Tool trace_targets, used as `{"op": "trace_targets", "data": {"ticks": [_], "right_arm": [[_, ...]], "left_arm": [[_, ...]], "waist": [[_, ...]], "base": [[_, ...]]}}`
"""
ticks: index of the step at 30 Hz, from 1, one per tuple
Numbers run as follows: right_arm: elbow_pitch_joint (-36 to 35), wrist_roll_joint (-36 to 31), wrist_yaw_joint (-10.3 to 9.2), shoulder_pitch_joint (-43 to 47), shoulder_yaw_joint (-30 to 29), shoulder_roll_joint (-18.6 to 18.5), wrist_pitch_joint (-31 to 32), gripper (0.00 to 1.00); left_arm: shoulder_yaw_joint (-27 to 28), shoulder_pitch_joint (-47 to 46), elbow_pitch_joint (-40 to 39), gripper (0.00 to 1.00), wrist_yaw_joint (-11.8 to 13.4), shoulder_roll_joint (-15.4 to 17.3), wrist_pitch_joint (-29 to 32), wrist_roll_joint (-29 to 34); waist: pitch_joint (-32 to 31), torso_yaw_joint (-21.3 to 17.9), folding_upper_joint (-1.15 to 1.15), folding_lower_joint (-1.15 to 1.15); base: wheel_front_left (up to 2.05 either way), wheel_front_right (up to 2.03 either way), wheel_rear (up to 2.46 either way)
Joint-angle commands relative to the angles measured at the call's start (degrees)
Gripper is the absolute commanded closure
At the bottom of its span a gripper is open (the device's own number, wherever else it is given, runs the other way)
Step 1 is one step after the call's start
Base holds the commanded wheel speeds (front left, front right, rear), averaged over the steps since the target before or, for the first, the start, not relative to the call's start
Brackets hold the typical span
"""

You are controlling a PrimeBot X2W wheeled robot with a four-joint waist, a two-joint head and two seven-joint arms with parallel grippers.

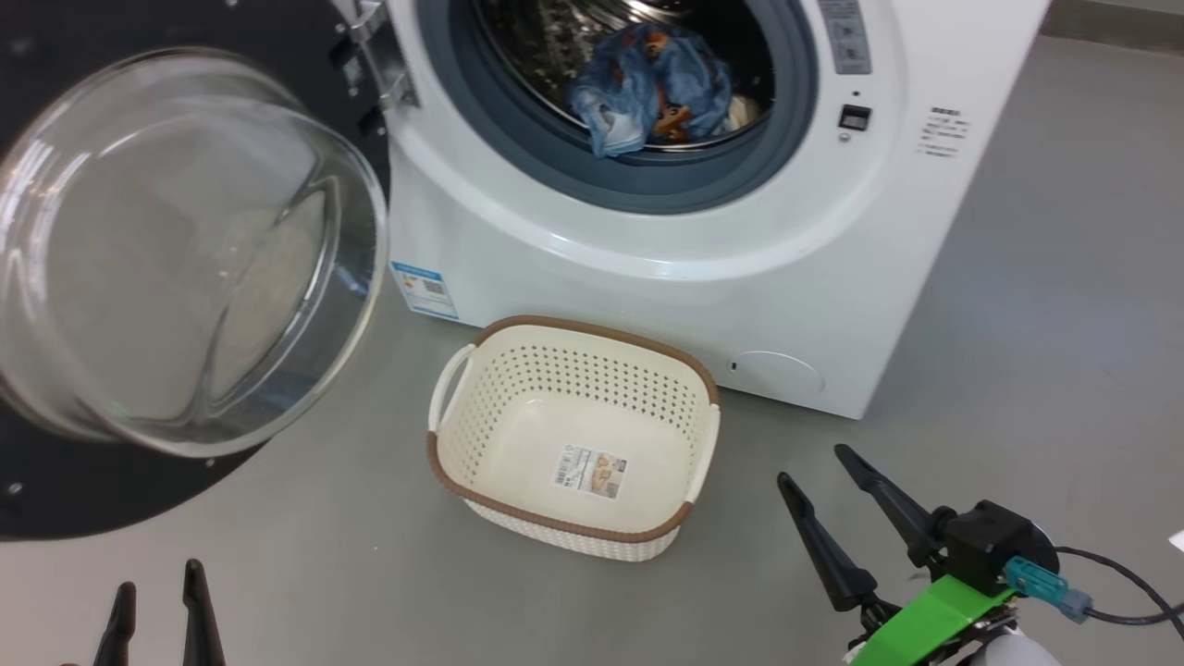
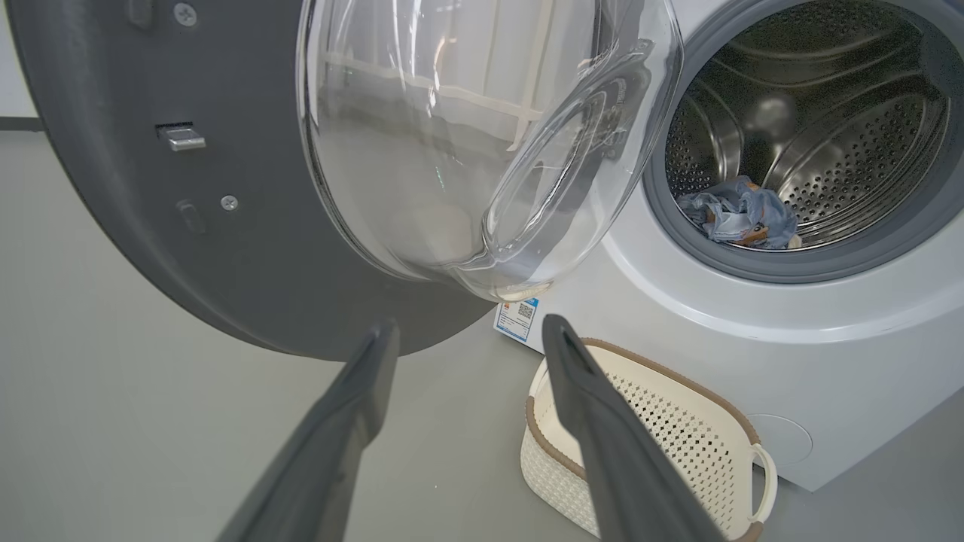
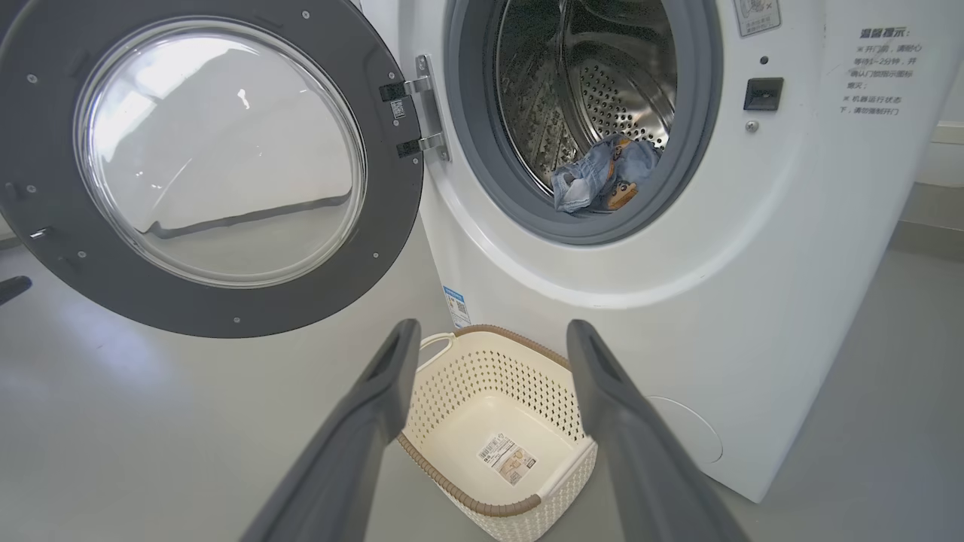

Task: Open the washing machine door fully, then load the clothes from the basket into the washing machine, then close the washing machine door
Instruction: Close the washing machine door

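The clothes [image 1: 652, 88] lie in the drum [image 1: 523, 42], top centre — washing machine door [image 1: 185, 250] wide open at left; left gripper [image 1: 159, 575] and right gripper [image 1: 813, 464] fingers spread.

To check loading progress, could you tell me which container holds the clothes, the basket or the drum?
The steel drum: the light-blue clothes lie inside it, while the basket on the floor holds only its label sticker.

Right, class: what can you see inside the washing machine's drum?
Light-blue clothes with orange print lie bunched at the front of the steel drum, by the grey seal. Anything beneath that heap is covered.
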Motion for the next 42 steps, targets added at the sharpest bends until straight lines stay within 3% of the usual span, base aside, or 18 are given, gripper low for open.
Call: {"op": "trace_targets", "data": {"ticks": [1,11,25,26,28,30,31,35,42], "right_arm": [[-1.0,0.6,0.08,-2.2,2.1,-0.7,-0.3,0.00],[0.4,1.8,0.08,-5.4,6.0,-1.9,-0.3,0.00],[0.8,2.4,0.08,-6.2,6.9,-2.2,-0.3,0.00],[0.7,2.4,0.08,-6.2,6.8,-2.2,-0.3,0.00],[0.7,2.4,0.08,-6.1,6.7,-2.2,-0.3,0.00],[0.7,2.3,0.08,-6.0,6.6,-2.1,-0.3,0.00],[0.6,2.3,0.08,-6.0,6.5,-2.1,-0.3,0.00],[0.4,2.2,0.08,-5.3,5.7,-2.0,-0.3,0.00],[-0.3,1.5,0.08,-4.0,3.8,-2.1,-0.3,0.00]], "left_arm": [[2.0,-1.0,-1.0,0.00,-0.2,0.7,-0.3,-0.4],[2.4,-0.6,-0.9,0.00,-0.2,0.1,-0.3,-0.8],[2.2,-0.5,-1.8,0.00,-0.2,-0.3,-0.3,-1.0],[2.2,-0.6,-2.2,0.04,-0.2,-0.3,-0.3,-1.2],[1.9,-0.8,-3.5,0.63,-0.2,-0.3,-0.3,-1.7],[1.9,-1.1,-5.1,0.94,-0.2,-0.1,-0.3,-2.4],[1.9,-1.5,-6.1,1.00,-0.2,0.1,-0.3,-3.0],[3.0,-3.6,-12.3,1.00,-0.2,2.2,-0.3,-6.5],[6.6,-11.2,-19.6,1.00,-0.2,10.9,-0.3,-14.4]], "waist": [[-0.1,2.7,0.00,0.00],[-0.2,6.2,0.00,0.00],[-0.2,6.9,0.00,0.00],[-0.2,6.9,0.00,0.00],[0.0,6.9,0.00,0.00],[0.1,7.0,0.00,0.00],[0.1,7.0,0.00,0.00],[0.1,7.2,0.00,0.00],[1.0,7.6,0.00,0.00]], "base": [[0.00,0.00,0.00],[0.00,0.00,0.00],[0.00,0.00,0.00],[0.00,0.00,0.00],[0.00,0.00,0.00],[0.00,0.00,0.00],[0.00,0.00,0.00],[0.00,0.00,0.00],[0.00,0.00,0.00]]}}
